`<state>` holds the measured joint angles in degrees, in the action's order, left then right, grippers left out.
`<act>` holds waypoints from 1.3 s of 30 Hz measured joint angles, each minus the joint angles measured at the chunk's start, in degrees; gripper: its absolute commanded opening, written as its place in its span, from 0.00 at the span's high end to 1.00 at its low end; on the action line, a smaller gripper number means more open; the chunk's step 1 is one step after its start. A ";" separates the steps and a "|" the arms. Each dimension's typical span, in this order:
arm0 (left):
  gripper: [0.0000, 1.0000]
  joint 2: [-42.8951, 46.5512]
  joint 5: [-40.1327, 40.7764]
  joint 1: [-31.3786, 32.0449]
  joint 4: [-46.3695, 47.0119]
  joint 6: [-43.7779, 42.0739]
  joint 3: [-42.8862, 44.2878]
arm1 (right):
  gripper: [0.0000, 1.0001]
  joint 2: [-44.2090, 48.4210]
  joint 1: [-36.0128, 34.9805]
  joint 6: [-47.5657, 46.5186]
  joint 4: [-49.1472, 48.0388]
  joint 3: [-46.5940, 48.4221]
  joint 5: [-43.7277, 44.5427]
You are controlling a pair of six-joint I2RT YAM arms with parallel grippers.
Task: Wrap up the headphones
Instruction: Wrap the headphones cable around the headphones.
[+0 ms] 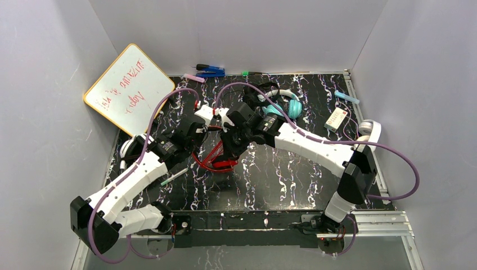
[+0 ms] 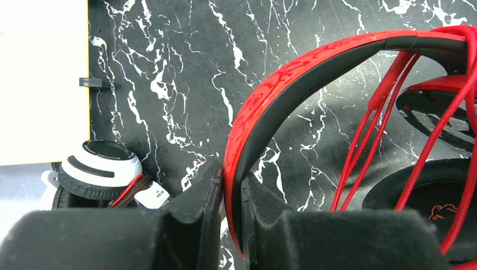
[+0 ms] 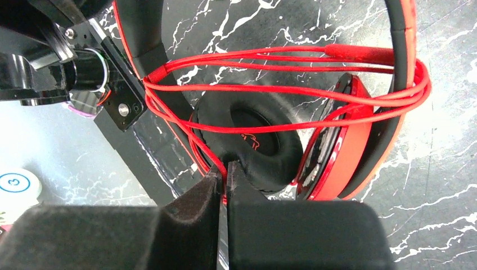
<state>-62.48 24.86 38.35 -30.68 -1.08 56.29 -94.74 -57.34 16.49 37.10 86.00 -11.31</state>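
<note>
The red headphones [image 1: 216, 157] sit mid-table, held between both arms. My left gripper [image 2: 232, 191] is shut on their red and black headband [image 2: 292, 90]. My right gripper [image 3: 224, 174] is shut on their red cord [image 3: 270, 95], which runs in several loops across the band and the black ear pad [image 3: 247, 140]. The white-and-black headphones [image 2: 98, 166] lie at the left, also in the top view [image 1: 128, 149]. The teal headphones [image 1: 284, 104] lie behind the right arm. The all-white headphones [image 1: 368, 130] lie at the right edge. The small black headphones are hidden.
A whiteboard [image 1: 129, 87] leans against the left wall. A white remote-like box [image 1: 336, 119], a light blue marker [image 1: 346, 97], blue pens [image 1: 209, 70] and a pink marker [image 1: 194, 78] lie near the back. A pen [image 1: 174, 176] lies by the left arm.
</note>
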 measured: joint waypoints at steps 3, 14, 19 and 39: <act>1.00 -0.07 -0.09 -0.22 -0.02 -1.27 0.26 | 0.86 -0.28 0.13 -0.72 1.14 0.85 -0.15; 1.00 -0.20 -3.28 -1.11 -2.23 -7.15 1.46 | 0.83 -0.24 1.05 -5.95 3.76 0.92 -0.98; 1.00 -1.01 -4.39 -1.18 -3.67 -6.75 2.78 | 0.83 -0.22 1.40 -6.62 3.76 0.92 -0.90; 1.00 -2.64 -7.43 -1.51 -7.48 -0.90 6.12 | 0.81 -1.40 1.46 -5.97 4.09 3.39 1.57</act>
<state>-65.12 17.43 36.84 -38.15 -1.98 62.41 -96.14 -55.88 10.52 41.19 89.38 -9.74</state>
